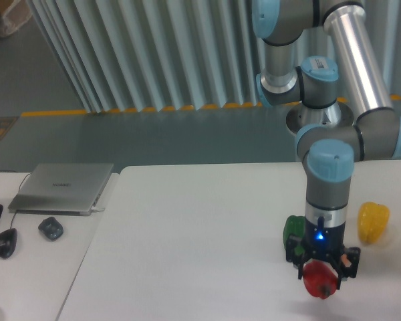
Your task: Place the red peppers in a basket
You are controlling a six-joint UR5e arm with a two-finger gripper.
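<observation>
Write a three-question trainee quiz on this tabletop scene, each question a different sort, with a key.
1. True or false: the end effector is shut on the red pepper.
2. Which pepper lies to the right of the arm in the picture? A) green B) yellow C) red
3. Fill in: the closed laptop lies at the table's ____ side in the picture.

Key: 1 true; 2 B, the yellow pepper, while the green pepper sits behind the wrist; 3 left.

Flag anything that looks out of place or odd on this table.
No basket shows anywhere in this view, though the red pepper hangs in the gripper. The green pepper and yellow pepper sit loose on the white table. Nothing looks spilled or damaged.
</observation>
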